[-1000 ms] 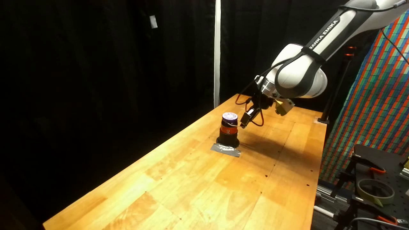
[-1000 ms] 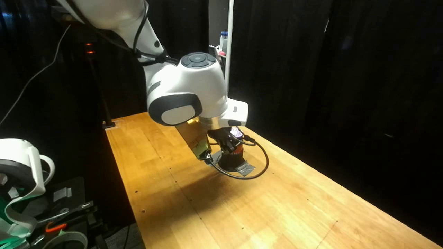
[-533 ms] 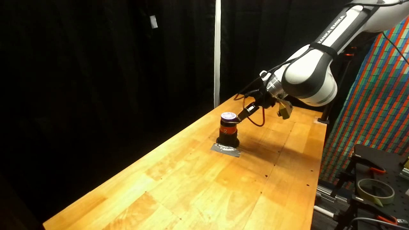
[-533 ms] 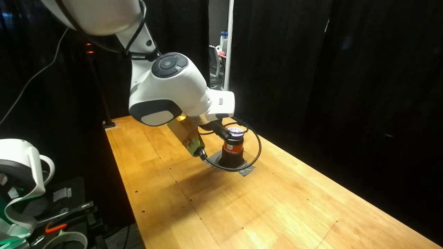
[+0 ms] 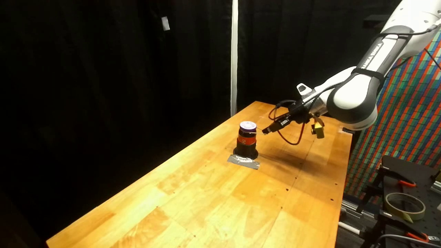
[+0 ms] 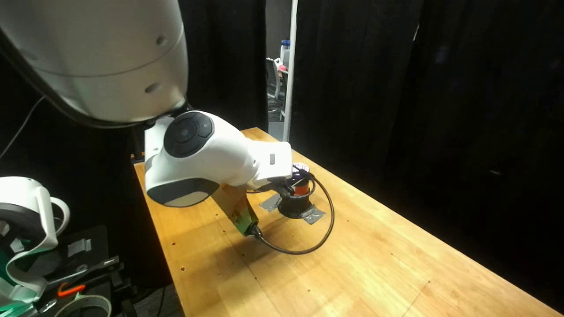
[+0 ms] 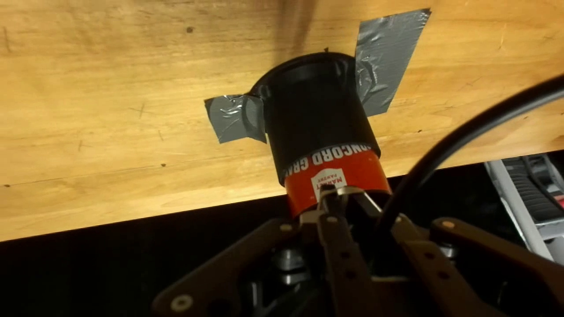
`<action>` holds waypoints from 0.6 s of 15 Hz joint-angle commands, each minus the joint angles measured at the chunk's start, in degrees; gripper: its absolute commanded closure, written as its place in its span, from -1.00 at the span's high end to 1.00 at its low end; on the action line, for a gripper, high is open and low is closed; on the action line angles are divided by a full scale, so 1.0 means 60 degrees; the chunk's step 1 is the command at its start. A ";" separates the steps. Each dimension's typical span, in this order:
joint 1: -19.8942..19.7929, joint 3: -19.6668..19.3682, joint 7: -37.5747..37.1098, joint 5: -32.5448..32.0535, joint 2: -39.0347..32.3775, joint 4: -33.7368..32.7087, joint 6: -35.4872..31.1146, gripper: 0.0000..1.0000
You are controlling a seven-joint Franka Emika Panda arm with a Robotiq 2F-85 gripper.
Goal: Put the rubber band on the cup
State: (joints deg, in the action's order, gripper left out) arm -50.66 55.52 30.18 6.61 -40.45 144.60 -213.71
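Note:
The cup (image 5: 246, 140) stands upright on the table, dark with an orange-red middle and a purple-white top. It also shows in an exterior view (image 6: 301, 189), partly behind the gripper and cable, and in the wrist view (image 7: 363, 169). The thin pale rubber band (image 5: 258, 133) runs from around the cup's upper part to my gripper (image 5: 265, 131), stretched taut. The band's far side is hidden. My gripper (image 7: 339, 192) is beside the cup's upper part, a small gap away, its fingertips together on the band. The black cable partly covers the fingers in the wrist view.
Grey tape (image 5: 243, 162) holds the cup's base to the wooden table (image 5: 206, 193). A loose black cable (image 6: 324, 233) loops from the wrist past the cup. Black curtains (image 5: 120, 103) hang behind the table. A side cart with a tape roll (image 5: 406, 206) stands beyond the table edge.
The gripper first moved in against the cup's upper part, then drew back from it, stretching the band. The wrist has tilted and the gripper has stayed at about the same height. The cup has stayed in place.

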 commanded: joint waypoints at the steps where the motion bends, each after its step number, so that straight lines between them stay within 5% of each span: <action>1: -0.0764 0.0216 0.0128 -0.1298 -0.0718 0.0521 -0.0969 -0.78; 8: -0.1143 -0.0111 0.0251 -0.3838 -0.1647 0.0870 -0.2544 -0.78; 9: -0.0115 -0.1421 -0.1643 -0.5172 -0.0686 0.0774 -0.2834 -0.79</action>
State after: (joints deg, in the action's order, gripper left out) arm -56.20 54.75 30.20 -13.03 -47.94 148.56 -225.15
